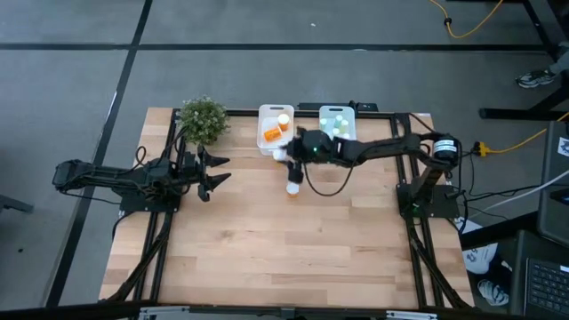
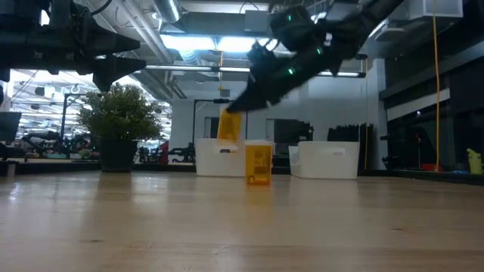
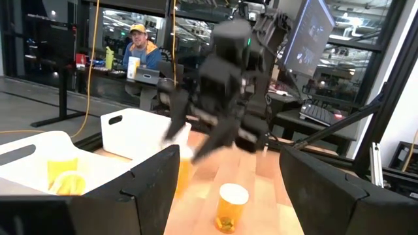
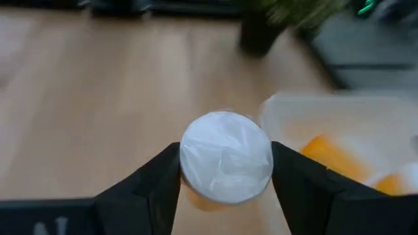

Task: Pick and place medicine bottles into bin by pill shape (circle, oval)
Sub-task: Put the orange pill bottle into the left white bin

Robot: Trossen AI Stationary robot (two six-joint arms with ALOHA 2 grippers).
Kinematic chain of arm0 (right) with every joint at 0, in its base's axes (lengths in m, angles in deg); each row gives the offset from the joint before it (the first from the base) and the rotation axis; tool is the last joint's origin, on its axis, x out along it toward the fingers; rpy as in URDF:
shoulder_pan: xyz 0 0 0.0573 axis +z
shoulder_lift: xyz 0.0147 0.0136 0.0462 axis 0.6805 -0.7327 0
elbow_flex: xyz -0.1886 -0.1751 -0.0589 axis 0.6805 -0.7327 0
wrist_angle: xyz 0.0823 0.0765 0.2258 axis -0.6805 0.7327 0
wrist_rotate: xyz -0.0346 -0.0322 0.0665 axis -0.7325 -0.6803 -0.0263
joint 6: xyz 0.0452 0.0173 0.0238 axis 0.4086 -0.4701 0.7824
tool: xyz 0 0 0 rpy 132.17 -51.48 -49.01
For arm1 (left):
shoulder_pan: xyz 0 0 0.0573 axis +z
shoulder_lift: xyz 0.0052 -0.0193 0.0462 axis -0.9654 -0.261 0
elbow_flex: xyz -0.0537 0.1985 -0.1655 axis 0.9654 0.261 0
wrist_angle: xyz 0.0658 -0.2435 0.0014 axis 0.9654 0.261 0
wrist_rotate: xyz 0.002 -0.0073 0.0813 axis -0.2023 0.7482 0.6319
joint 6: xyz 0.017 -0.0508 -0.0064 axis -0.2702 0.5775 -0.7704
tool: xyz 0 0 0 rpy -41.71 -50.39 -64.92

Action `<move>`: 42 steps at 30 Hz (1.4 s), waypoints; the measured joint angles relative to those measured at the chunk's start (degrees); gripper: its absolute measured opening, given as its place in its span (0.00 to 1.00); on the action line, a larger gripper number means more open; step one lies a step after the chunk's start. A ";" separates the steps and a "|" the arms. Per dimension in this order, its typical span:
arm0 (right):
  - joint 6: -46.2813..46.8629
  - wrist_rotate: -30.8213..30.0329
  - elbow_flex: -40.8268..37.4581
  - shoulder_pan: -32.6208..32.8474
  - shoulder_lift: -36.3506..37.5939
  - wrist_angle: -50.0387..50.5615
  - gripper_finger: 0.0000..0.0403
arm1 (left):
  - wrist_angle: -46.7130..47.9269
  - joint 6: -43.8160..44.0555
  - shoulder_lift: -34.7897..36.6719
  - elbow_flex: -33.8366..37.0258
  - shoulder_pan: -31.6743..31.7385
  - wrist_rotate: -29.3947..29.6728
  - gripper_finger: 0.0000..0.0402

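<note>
My right gripper (image 1: 284, 154) is shut on an orange bottle with a white cap (image 2: 229, 125), lifted above the table beside the near edge of the left white bin (image 1: 276, 130). A second orange bottle (image 2: 258, 164) stands upright on its base on the table (image 1: 292, 187), just nearer than the held one. The left bin holds orange bottles (image 1: 272, 135). The right bin (image 1: 337, 122) holds green bottles with pale caps. My left gripper (image 1: 216, 173) is open and empty over the table's left part, near the plant. My right gripper pinches the bottle at its capped upper end (image 4: 225, 163) between its two fingers, one on each side of the white cap. The fingers slant down from above. The bottle hangs below them, a little tilted, clear of the table (image 2: 229, 125).
A potted plant (image 1: 204, 120) stands at the table's far left, next to my left gripper. The two white bins (image 2: 325, 160) stand side by side at the far edge. Bare wood lies across the near half of the table (image 1: 284, 258). A person sits beyond the table (image 3: 138, 42).
</note>
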 joint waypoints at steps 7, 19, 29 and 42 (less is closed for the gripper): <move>-5.36 -5.25 8.96 -5.07 0.46 5.45 0.52 | 0.00 0.00 0.00 0.00 0.02 -0.02 0.64; -4.36 5.60 10.52 -16.31 -7.41 9.03 0.52 | 0.02 0.02 -0.02 0.00 0.00 -0.02 0.64; -4.77 5.60 10.52 -18.65 -11.29 4.85 0.52 | 0.01 0.01 -0.02 0.00 0.00 -0.02 0.64; -2.06 5.58 10.52 -18.63 -11.30 5.65 0.67 | 0.00 0.00 0.00 0.00 0.02 -0.02 0.64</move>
